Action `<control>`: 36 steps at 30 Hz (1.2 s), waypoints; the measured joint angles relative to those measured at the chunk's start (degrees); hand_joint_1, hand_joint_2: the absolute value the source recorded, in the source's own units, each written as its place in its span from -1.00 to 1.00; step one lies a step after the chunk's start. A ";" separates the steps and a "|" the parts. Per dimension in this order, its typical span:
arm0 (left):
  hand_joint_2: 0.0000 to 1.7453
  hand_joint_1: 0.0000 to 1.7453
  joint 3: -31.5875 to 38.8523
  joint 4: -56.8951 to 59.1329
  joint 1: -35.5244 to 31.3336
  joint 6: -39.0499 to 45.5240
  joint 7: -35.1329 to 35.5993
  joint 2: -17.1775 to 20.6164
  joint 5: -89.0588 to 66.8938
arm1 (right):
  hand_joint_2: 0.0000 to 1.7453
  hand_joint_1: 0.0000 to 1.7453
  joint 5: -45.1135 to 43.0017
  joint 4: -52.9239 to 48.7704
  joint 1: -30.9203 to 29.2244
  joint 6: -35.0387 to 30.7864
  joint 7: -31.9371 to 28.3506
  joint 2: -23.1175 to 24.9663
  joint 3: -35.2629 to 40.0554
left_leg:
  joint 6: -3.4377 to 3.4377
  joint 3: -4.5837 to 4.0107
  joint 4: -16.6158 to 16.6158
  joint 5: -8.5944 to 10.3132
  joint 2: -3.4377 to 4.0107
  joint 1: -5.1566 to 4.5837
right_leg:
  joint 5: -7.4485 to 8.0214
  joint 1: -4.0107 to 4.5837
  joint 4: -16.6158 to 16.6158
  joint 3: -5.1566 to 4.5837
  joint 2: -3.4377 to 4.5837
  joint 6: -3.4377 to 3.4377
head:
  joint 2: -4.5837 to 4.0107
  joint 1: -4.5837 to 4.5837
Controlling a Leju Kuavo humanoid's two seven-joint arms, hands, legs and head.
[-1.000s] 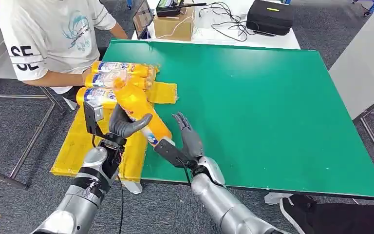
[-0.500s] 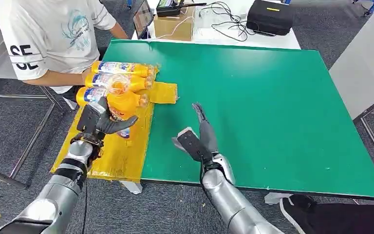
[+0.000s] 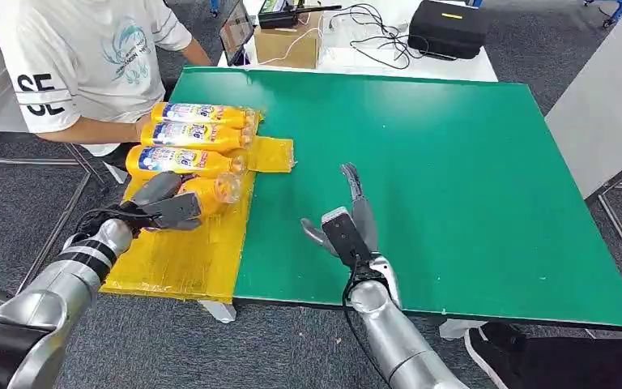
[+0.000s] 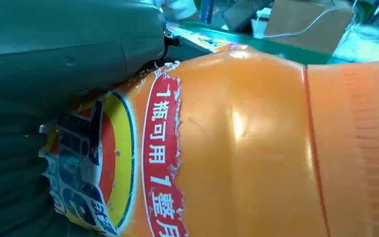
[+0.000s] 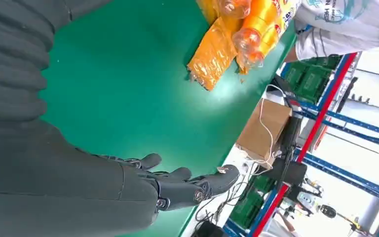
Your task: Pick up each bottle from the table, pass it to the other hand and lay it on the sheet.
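My left hand (image 3: 166, 207) grips an orange bottle (image 3: 212, 191) that lies low over the yellow sheet (image 3: 178, 261), its clear cap pointing toward the green table. In the left wrist view the bottle (image 4: 246, 148) sits close against my hand (image 4: 59, 54), label and ribbed neck showing. Three more orange bottles (image 3: 197, 135) lie side by side on the sheet just beyond it. My right hand (image 3: 353, 217) hovers open over the green table top (image 3: 453, 178), fingers stretched forward and holding nothing. The right wrist view shows that hand (image 5: 177, 185) and the bottles (image 5: 256, 24) far off.
A person in a white shirt (image 3: 89, 57) sits at the far left with a hand (image 3: 142, 128) at the row of bottles. A cardboard box (image 3: 290, 40), cables and a black case (image 3: 449, 28) lie on the white table behind. A grey table (image 3: 607, 105) stands at the right.
My left hand has swung the bottle left and down from above the table edge onto the sheet beside the other three. My right hand has moved right over the green top.
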 measured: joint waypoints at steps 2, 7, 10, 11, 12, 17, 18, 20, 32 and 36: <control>1.00 1.00 -1.95 1.26 -0.95 0.17 1.19 0.57 -3.40 | 1.00 -1.00 -0.35 0.00 -0.03 0.30 -0.24 0.00 0.00 | 0.00 0.00 0.00 0.00 -0.01 0.00 | 0.00 -0.01 0.00 0.02 -0.01 0.00 | 0.00 -0.02; 1.00 1.00 -8.15 4.17 -1.95 2.29 6.35 1.36 -12.67 | 1.00 -1.00 -0.59 0.02 -0.29 1.12 -0.61 0.17 0.07 | 0.00 -0.01 0.01 0.00 -0.01 -0.01 | 0.00 -0.01 0.00 0.02 -0.01 0.00 | -0.02 -0.02; 1.00 1.00 -11.82 5.36 -1.94 3.54 8.61 1.36 -16.35 | 1.00 -1.00 -0.57 0.18 -0.66 1.64 -0.63 0.61 0.17 | 0.00 -0.02 0.01 0.00 -0.04 -0.01 | -0.01 -0.01 0.00 0.02 -0.01 0.01 | -0.02 0.00; 1.00 1.00 -12.86 5.69 -1.95 3.78 9.23 1.33 -17.10 | 1.00 -1.00 -0.57 0.22 -0.76 1.73 -0.66 0.79 0.28 | 0.00 -0.02 0.01 0.00 -0.04 -0.01 | -0.01 -0.01 0.00 0.02 -0.01 0.01 | 0.00 -0.02; 1.00 1.00 -13.73 5.93 -2.13 4.07 9.80 1.29 -17.41 | 1.00 -1.00 -0.59 0.26 -0.86 1.82 -0.68 0.92 0.28 | 0.01 -0.02 0.01 -0.01 -0.04 -0.01 | -0.02 -0.01 0.00 0.03 -0.01 0.01 | 0.00 0.02; 1.00 1.00 -16.11 6.91 -2.47 4.48 11.41 0.35 -17.45 | 1.00 -1.00 -0.59 0.59 -1.22 1.99 -0.76 1.57 0.57 | 0.00 -0.01 0.00 -0.01 -0.23 -0.02 | -0.08 -0.03 -0.01 0.10 -0.15 -0.02 | -0.02 -0.02; 1.00 1.00 -16.42 7.04 -2.48 4.55 11.45 0.26 -17.45 | 1.00 -1.00 -0.59 0.63 -1.22 1.99 -0.76 1.68 0.57 | 0.00 0.00 0.00 0.00 -0.28 -0.02 | -0.08 -0.02 -0.02 0.11 -0.16 -0.03 | -0.02 0.00; 1.00 -0.50 -16.66 7.28 -2.49 4.57 11.50 0.13 -17.45 | 1.00 -1.00 -0.61 0.72 -1.24 2.06 -0.76 1.79 0.57 | 0.00 0.02 0.00 0.02 -0.29 -0.02 | -0.07 -0.02 -0.02 0.14 -0.17 -0.02 | -0.02 0.00; 1.00 -1.00 -17.29 8.00 -1.53 9.09 13.12 -2.91 -17.36 | 1.00 -1.00 -0.76 1.36 -1.87 2.60 -0.76 2.34 0.94 | 0.02 0.28 -0.01 0.10 -0.82 -0.02 | -0.15 -0.04 -0.03 0.55 -0.63 0.06 | -0.02 -0.02; 1.00 -1.00 -17.23 8.00 -0.39 12.29 12.63 -3.41 -15.90 | 1.00 -1.00 -0.76 1.42 -1.89 2.60 -0.76 2.34 1.01 | 0.03 0.28 -0.01 0.15 -0.87 -0.03 | -0.14 -0.04 -0.03 0.57 -0.68 0.06 | 0.00 -0.02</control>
